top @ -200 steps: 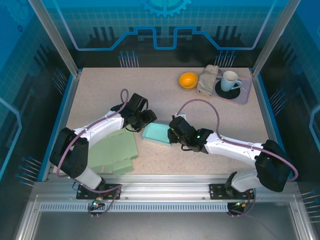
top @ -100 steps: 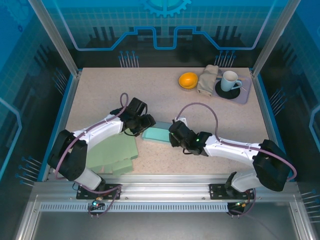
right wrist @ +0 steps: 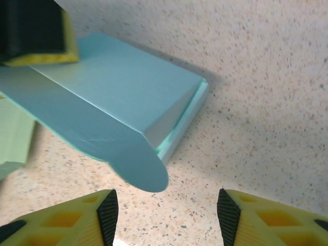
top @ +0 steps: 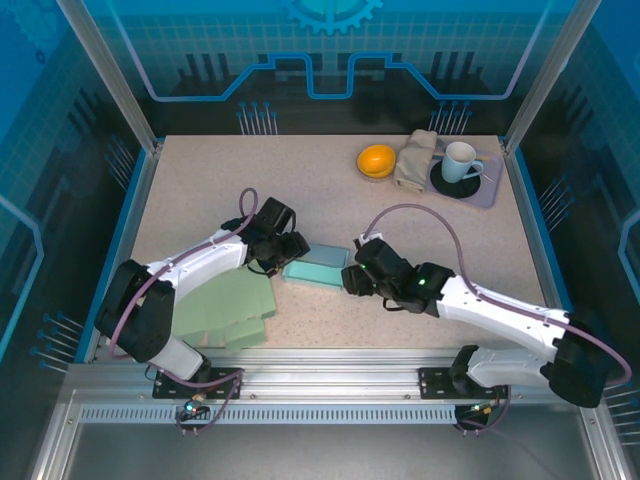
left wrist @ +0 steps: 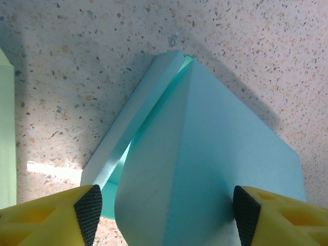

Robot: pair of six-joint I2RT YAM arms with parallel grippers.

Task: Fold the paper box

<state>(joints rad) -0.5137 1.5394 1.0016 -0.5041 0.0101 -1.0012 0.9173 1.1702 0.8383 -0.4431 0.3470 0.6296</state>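
Paper box [top: 315,268]: one, teal, flap raised; one mug [top: 459,160]; one cloth [top: 414,160].

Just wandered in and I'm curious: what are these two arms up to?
They are folding a teal paper box in the middle of the table. The left gripper stands open over one end of it. The right gripper is open at the other end, holding nothing. The box's rounded flap sticks out, not yet tucked in.

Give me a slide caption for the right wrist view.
Right gripper open above the speckled table, facing the teal paper box with its rounded flap sticking out untucked.
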